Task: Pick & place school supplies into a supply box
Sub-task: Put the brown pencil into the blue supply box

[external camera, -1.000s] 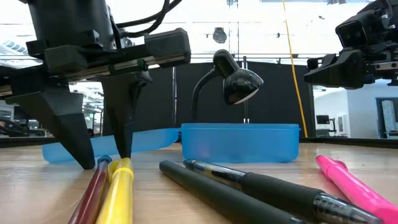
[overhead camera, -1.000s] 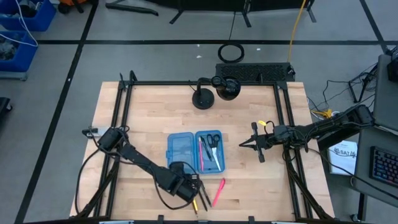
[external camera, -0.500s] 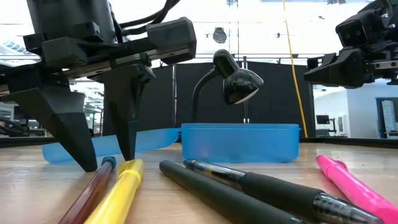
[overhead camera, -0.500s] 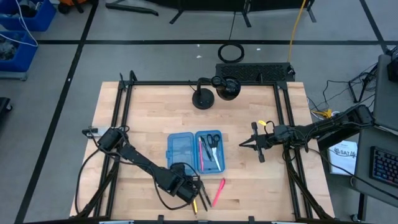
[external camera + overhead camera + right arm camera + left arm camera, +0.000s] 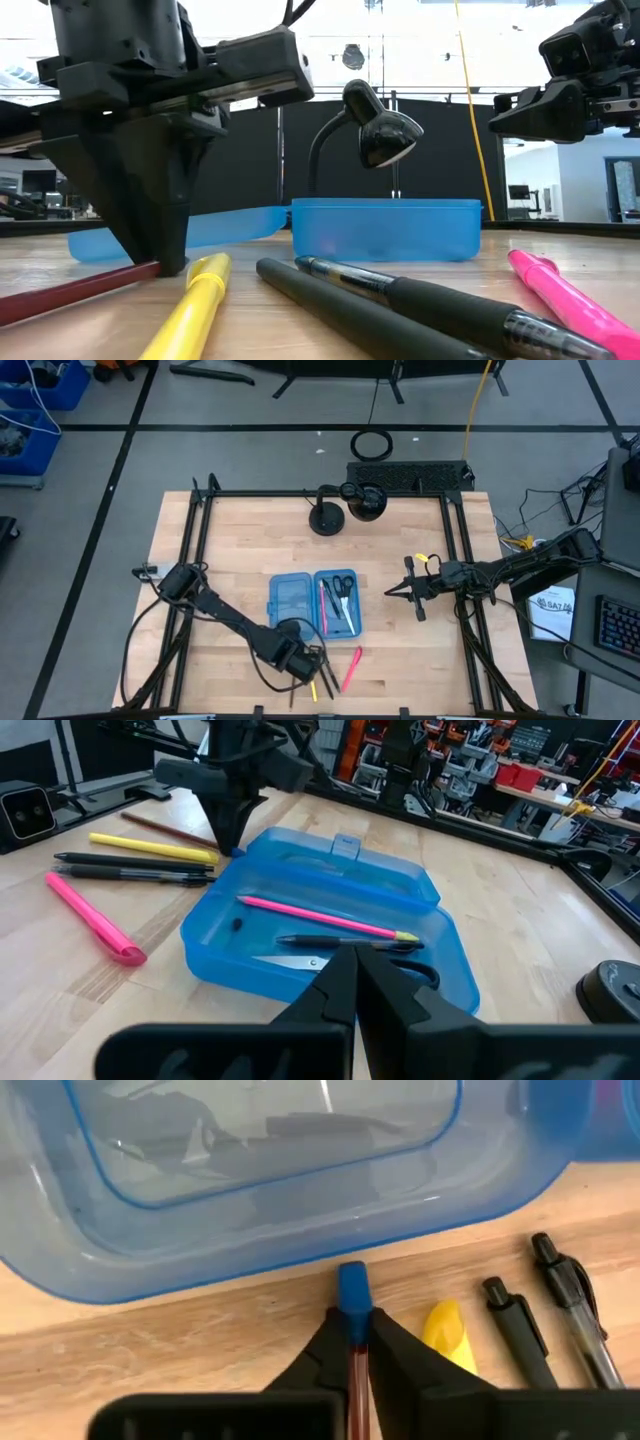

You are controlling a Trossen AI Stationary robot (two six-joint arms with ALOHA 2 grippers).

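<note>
The left gripper (image 5: 353, 1348) was clenched on a red pencil (image 5: 70, 291) beside the blue box (image 5: 312, 603). The right gripper (image 5: 392, 593), fingers together and empty, hovered well apart.

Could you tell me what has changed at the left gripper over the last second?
The left gripper, open around the dark red pencil with a blue cap a second ago, has shut on it, and the pencil has swung away from the yellow highlighter. The two black pens, the pink highlighter, the translucent blue plastic pencil case and the waiting right gripper stayed as they were.
</note>
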